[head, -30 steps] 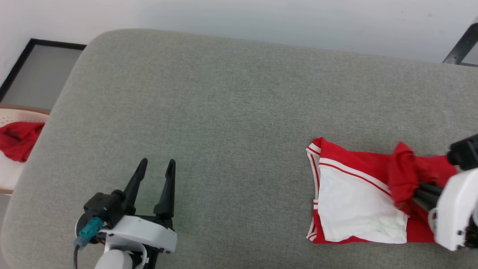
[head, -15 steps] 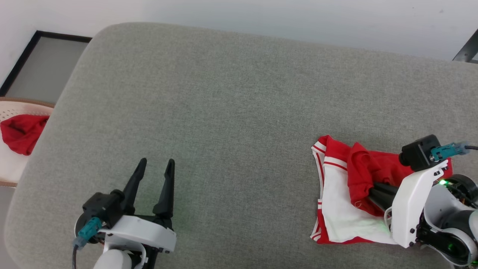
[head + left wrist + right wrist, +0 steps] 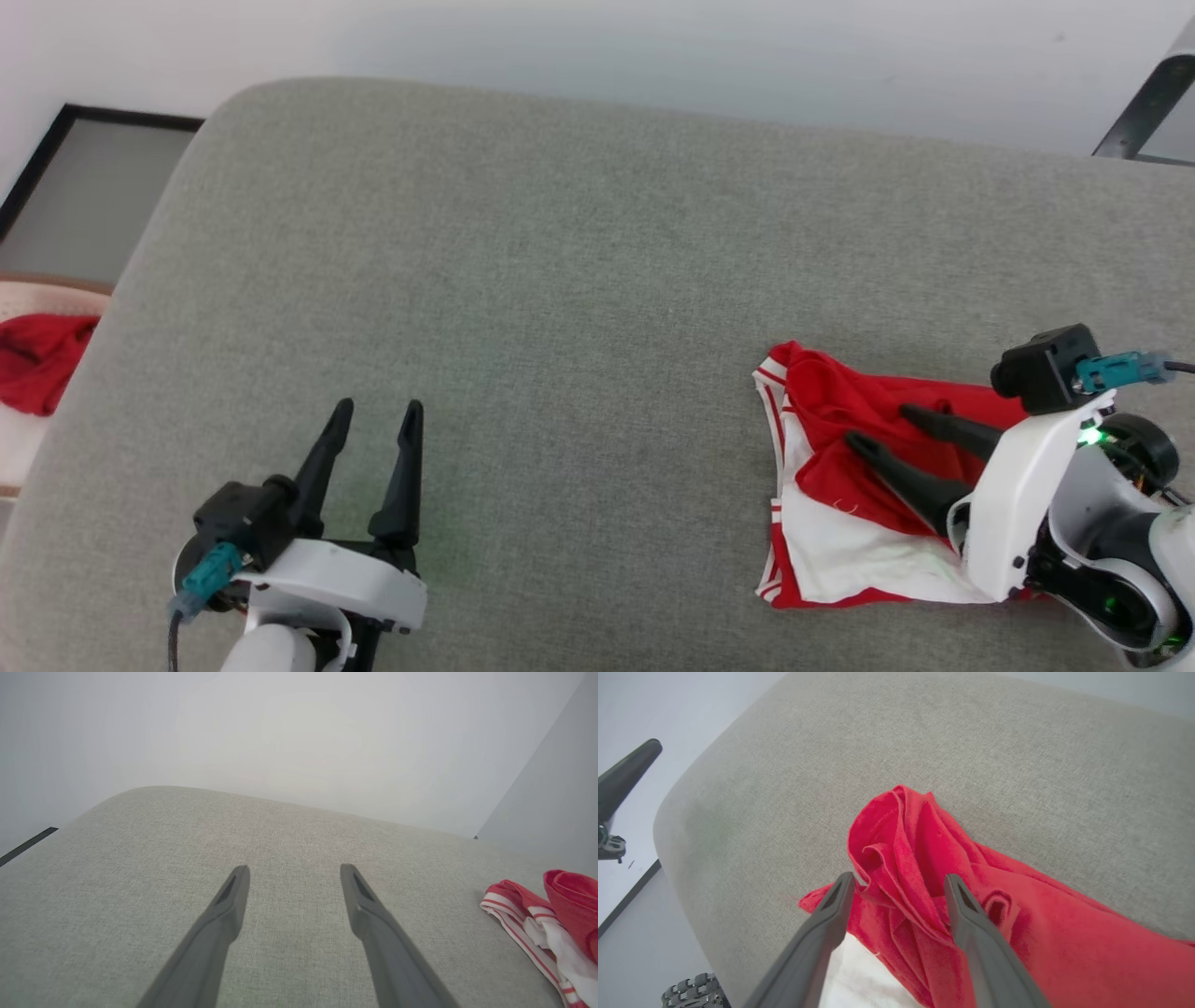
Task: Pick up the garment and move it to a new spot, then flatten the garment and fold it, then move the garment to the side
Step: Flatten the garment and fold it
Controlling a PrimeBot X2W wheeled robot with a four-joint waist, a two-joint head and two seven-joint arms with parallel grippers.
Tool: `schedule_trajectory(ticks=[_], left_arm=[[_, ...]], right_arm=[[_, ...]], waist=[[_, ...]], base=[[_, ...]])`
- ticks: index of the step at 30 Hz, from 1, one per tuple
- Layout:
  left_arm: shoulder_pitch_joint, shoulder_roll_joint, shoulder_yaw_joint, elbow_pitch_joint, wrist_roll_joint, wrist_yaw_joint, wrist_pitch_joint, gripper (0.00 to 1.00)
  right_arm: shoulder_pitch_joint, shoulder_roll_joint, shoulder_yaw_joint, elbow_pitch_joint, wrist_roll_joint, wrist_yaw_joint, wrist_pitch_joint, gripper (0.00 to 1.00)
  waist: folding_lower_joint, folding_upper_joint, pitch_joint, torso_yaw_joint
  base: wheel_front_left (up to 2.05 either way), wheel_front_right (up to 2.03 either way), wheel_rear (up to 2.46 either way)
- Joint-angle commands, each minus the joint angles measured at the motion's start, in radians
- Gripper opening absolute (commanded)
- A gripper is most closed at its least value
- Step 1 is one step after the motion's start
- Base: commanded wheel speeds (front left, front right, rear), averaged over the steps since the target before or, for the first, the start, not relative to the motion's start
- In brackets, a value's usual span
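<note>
The garment is seen lying at the right side of the grey padded surface, near its front edge. A white panel is turned up, striped trim runs along its left edge, and a rumpled red fold is laid across its upper part.

Half a second ago this red fold was pinched in the right tool, whose fingers were pressed together on a bunch of cloth. Now the fingers are spread wide and nothing is gripped. They rest over the red fold with their tips pointing left. A second ago the bunch was held further right on the garment, so it has been carried leftward and let go. More of the white panel is now covered by red than before.

In the right wrist view, the right tool is seen with its two fingers flanking a ridge of the garment.

The left tool is found where it was at the lower left, parted and empty above bare surface, well apart from the garment. In its own view the left tool is shown the same, with the garment at the far right.

A plain red cloth lies off the surface's left edge.
</note>
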Motion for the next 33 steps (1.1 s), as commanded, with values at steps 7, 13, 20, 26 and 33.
schedule_trajectory(ticks=[7, 13, 20, 26, 33], left_arm=[[0.001, 0.031, 0.002, 0.016, -0.012, -0.002, 0.0, 1.0], [0.002, 0.054, -0.005, 0.04, -0.031, -0.002, 0.0, 1.0], [-0.021, 0.088, -0.03, 0.075, -0.047, -0.002, 0.0, 1.0], [-0.027, 0.108, -0.034, 0.079, -0.052, -0.002, 0.0, 1.0], [0.044, 0.114, -0.003, 0.022, -0.036, 0.009, 0.0, 1.0]], right_arm=[[-0.005, -0.106, 0.02, 0.009, 0.014, -0.001, -0.139, 1.0], [0.023, -0.176, -0.041, 0.099, 0.008, -0.001, -0.3, 1.0], [0.07, -0.202, -0.134, 0.229, -0.02, -0.001, -0.51, 1.0], [0.121, -0.179, -0.203, 0.296, -0.039, -0.001, -0.649, 1.0], [0.2, -0.14, -0.276, 0.295, -0.078, -0.001, -0.747, 1.0]], waist=[[0.0, 0.0, -0.05, -0.049], [0.0, 0.0, -0.075, -0.09], [0.0, 0.0, -0.093, -0.112], [0.0, 0.0, -0.081, -0.116], [0.0, 0.0, -0.077, -0.125]], base=[[0.0, 0.0, 0.0], [0.0, 0.0, 0.0], [0.0, 0.0, 0.0], [0.0, 0.0, 0.0], [0.0, 0.0, 0.0]])
